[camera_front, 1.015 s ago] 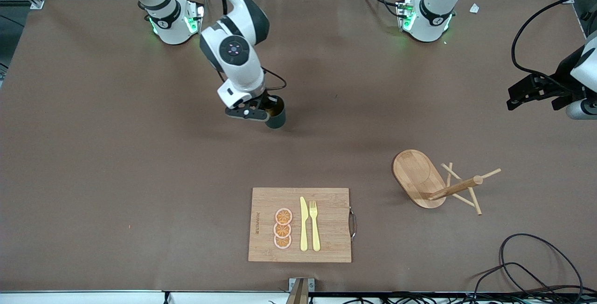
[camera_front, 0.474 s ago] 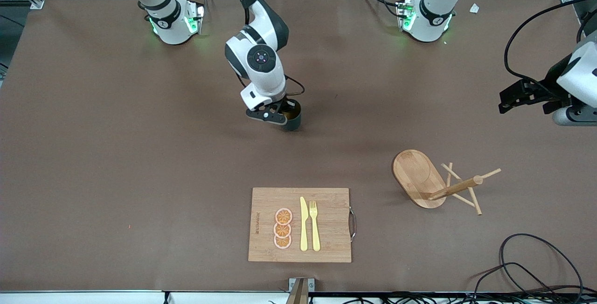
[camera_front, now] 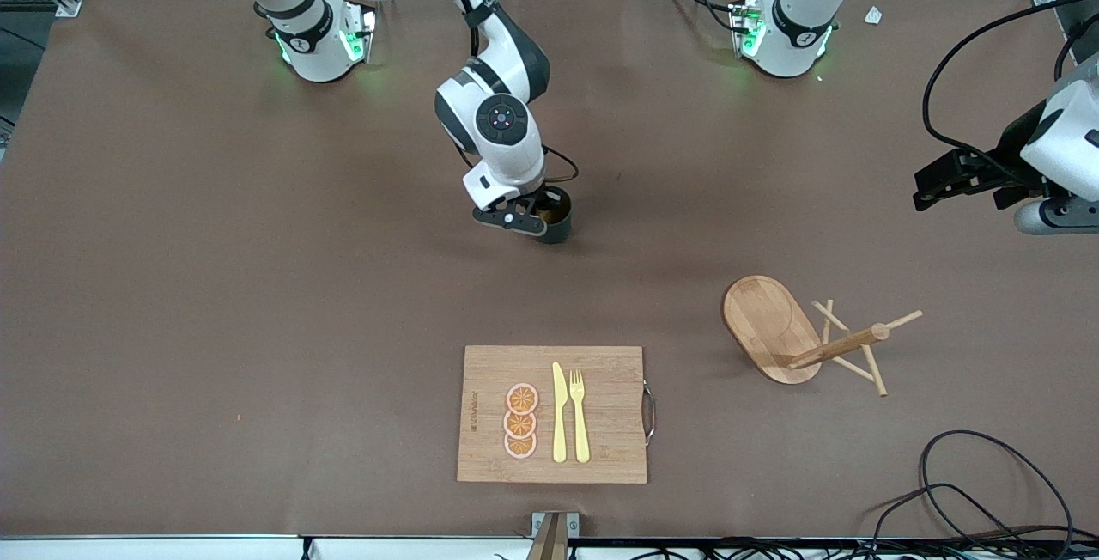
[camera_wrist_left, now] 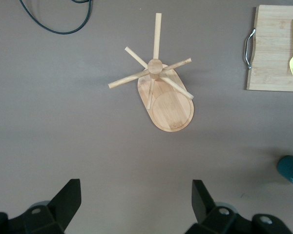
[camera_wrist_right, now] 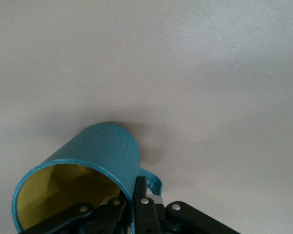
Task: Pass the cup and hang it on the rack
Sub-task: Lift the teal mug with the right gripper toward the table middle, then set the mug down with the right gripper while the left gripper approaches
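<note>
My right gripper is shut on the rim of the dark teal cup, one finger inside and one outside beside the handle, over the middle of the table. In the right wrist view the cup shows its yellow inside and my right gripper clamps its wall. The wooden rack stands toward the left arm's end, nearer to the front camera. My left gripper is open and empty, up in the air over the table's edge at that end. The left wrist view shows my left gripper, the rack and the cup.
A bamboo cutting board with orange slices, a yellow knife and a fork lies near the table's front edge. Black cables loop at the front corner toward the left arm's end.
My right gripper has carried the cup toward the left arm's end of the table. The left gripper has shifted slightly toward the table's middle.
</note>
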`<control>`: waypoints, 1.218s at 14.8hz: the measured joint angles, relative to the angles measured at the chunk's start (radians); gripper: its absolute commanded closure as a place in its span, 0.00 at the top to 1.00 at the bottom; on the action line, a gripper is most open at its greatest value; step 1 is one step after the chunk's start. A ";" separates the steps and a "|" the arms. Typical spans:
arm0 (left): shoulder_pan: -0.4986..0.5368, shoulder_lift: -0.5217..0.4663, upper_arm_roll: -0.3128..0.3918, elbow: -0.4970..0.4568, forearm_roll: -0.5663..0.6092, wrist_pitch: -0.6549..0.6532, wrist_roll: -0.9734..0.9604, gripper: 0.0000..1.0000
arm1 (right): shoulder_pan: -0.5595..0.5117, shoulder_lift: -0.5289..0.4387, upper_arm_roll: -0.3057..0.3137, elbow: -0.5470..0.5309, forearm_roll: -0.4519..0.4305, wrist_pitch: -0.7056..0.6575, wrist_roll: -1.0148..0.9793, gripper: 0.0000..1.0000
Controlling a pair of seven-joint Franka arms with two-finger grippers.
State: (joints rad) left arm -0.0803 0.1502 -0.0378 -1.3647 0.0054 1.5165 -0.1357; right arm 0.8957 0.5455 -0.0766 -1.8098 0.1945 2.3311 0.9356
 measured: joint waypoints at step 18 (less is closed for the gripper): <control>-0.050 -0.003 -0.258 0.000 0.019 -0.038 -0.544 1.00 | -0.223 -0.212 -0.039 0.116 -0.001 -0.442 -0.290 1.00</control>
State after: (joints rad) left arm -0.1302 0.1472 -0.2962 -1.3652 0.0242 1.4788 -0.6802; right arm 0.6724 0.3336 -0.1156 -1.6936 0.1938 1.8889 0.6461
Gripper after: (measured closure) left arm 0.000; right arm 0.000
